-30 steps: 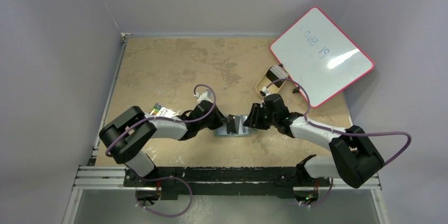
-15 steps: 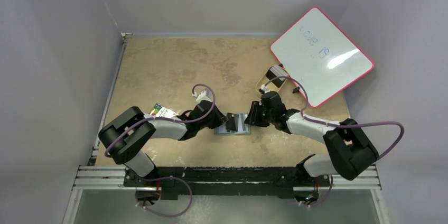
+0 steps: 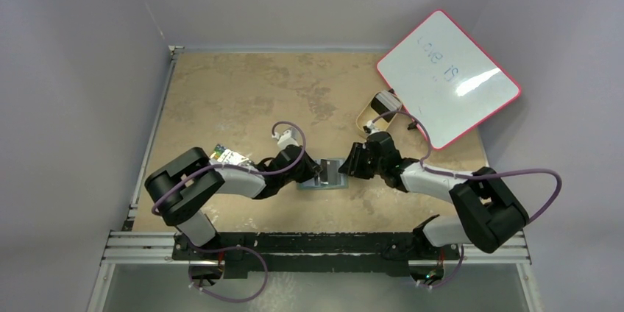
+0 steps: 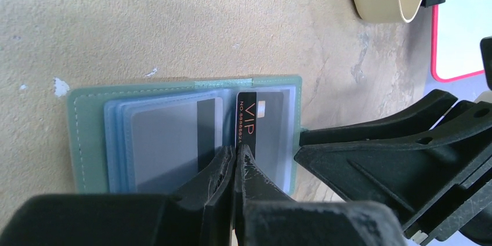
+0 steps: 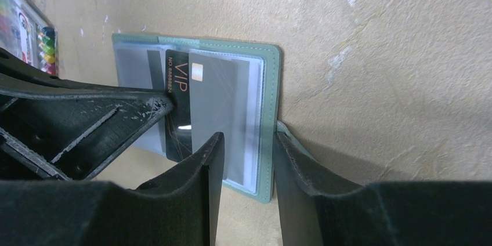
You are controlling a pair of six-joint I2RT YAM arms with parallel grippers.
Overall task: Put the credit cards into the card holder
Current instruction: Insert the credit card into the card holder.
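The green card holder (image 4: 87, 141) lies open on the table, its clear sleeves facing up (image 3: 335, 182). A black credit card (image 4: 246, 118) marked VIP sits partly inside a right-hand sleeve, with a strip near the spine left bare (image 5: 177, 83). A greyish credit card (image 4: 174, 141) with a dark stripe fills a left-hand sleeve. My left gripper (image 4: 235, 152) is shut, its tips against the bare strip of the black card. My right gripper (image 5: 246, 141) stands open astride the holder's right edge (image 5: 270, 112), one finger over the sleeves and the other against the side tab.
A tan oval tray (image 3: 379, 115) stands at the back right, next to a pink-rimmed whiteboard (image 3: 449, 76) that overhangs the table corner. A clear pack of coloured pens lies by the left arm (image 5: 29, 31). The two grippers almost touch over the holder.
The left arm has pushed to the right, bringing its shut tips further over the holder. The right gripper's jaws have narrowed a little around the holder's edge.
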